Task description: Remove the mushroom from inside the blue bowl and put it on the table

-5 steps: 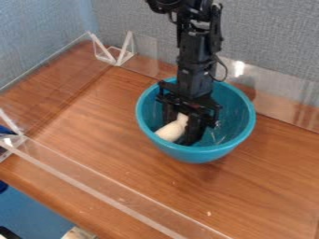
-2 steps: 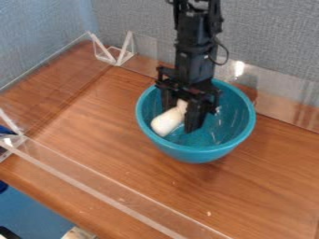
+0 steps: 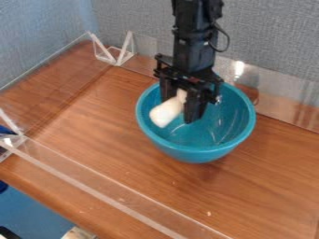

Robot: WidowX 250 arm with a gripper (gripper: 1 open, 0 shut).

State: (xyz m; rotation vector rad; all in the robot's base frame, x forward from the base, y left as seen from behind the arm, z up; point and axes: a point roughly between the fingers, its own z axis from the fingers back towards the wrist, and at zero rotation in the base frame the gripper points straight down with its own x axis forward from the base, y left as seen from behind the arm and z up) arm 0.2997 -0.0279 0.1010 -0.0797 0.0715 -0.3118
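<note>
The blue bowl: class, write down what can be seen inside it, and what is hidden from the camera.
Over the blue bowl, the gripper holds the mushroom; its cream-white cap and part of the stem show. The bowl's floor looks bare. The rest of the stem is hidden by the fingers.

The arm point(image 3: 193, 28) ran off the top edge. The gripper point(image 3: 187, 98) hid part of the mushroom's stem; its cap was discernible. The table point(image 3: 112, 140) was cut off at the right edge.
</note>
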